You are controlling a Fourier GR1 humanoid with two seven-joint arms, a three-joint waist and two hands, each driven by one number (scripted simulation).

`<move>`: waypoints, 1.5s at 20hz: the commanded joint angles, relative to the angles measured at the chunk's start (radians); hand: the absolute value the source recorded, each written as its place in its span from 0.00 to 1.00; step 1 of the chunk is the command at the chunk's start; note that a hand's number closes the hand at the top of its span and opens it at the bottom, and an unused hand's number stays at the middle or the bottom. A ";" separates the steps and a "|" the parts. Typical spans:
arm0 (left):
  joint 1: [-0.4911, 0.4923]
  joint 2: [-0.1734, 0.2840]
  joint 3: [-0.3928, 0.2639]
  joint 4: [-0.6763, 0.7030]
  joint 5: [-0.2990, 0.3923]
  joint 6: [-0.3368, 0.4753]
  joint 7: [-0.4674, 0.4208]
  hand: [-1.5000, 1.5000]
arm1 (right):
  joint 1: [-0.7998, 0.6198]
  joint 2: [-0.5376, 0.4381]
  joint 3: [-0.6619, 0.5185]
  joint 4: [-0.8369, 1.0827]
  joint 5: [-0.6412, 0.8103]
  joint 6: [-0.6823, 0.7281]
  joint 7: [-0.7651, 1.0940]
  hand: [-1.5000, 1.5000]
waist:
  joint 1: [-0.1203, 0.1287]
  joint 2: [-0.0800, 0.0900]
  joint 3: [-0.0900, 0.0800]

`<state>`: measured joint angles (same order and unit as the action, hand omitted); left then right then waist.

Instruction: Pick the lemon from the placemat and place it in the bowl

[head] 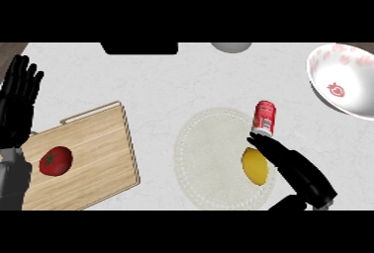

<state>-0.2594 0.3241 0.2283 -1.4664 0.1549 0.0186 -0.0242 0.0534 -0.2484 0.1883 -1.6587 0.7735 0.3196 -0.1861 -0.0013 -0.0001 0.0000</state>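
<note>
One lemon point(254, 165), one placemat point(211, 148), one bowl point(343, 81), one red can point(263, 117), one tomato point(56, 160), one wooden cutting board point(95, 148), two black hands, left point(18, 94) and right point(296, 168).

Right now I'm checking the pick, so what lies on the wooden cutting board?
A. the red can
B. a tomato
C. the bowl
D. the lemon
B: a tomato sits on the cutting board, while the lemon lies on the placemat beside the right hand.
</note>
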 commanded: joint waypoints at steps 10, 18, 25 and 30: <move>-0.036 -0.042 -0.021 -0.020 -0.043 0.037 0.048 0.50 | -0.076 0.033 -0.035 0.256 0.086 -0.108 -0.091 0.00 | 0.000 0.000 0.000; -0.032 0.014 0.032 -0.021 -0.014 -0.016 0.059 0.50 | -0.117 0.070 -0.036 0.223 0.106 -0.158 -0.116 1.00 | 0.001 0.000 0.000; 0.003 -0.037 0.014 -0.015 -0.026 0.002 0.008 0.50 | -0.093 -0.322 -0.380 0.364 0.013 -0.094 -0.257 1.00 | -0.025 0.009 0.003; 0.004 -0.018 0.035 -0.021 -0.016 -0.002 0.006 0.50 | -0.068 -0.572 -0.537 0.553 0.042 -0.071 -0.264 1.00 | -0.030 0.027 0.010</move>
<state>-0.2574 0.3081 0.2609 -1.4820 0.1371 0.0117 -0.0210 -0.0173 -0.6389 -0.2168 -1.2237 0.8224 0.2276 -0.4200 -0.0285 0.0183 0.0045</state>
